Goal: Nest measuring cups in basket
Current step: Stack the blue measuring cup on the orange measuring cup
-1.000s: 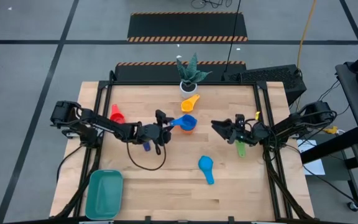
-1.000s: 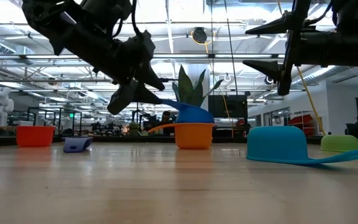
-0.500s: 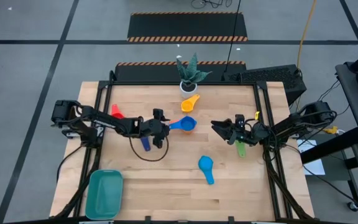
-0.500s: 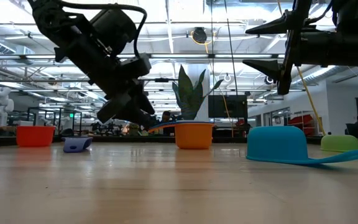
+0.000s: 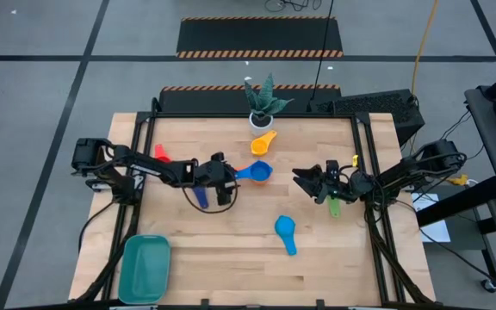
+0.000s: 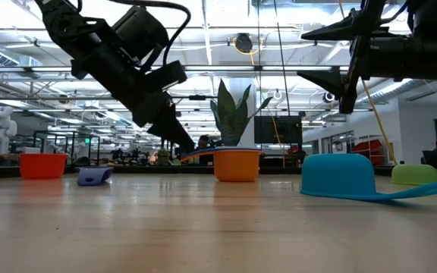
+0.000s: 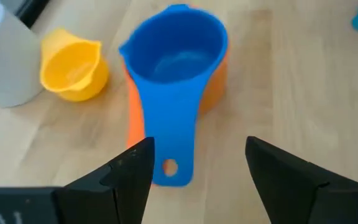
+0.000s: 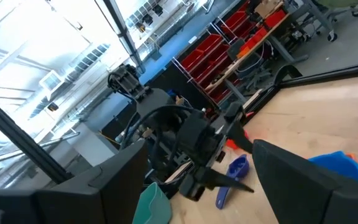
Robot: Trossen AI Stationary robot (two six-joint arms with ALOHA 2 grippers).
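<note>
The left gripper [image 5: 227,183] hovers with fingers spread, released, to the left of the blue measuring cup [image 7: 171,62] nested in the orange cup [image 6: 236,164]. The right gripper [image 5: 304,178] waits spread, empty. The teal basket [image 5: 144,268] sits at the table's near-left corner.

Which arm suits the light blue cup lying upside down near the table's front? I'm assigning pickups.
Right, probably: the right gripper hangs open nearer the light blue cup, while the left gripper sits by the nested blue-and-orange cups.

overhead, table-level, two wrist cameras
</note>
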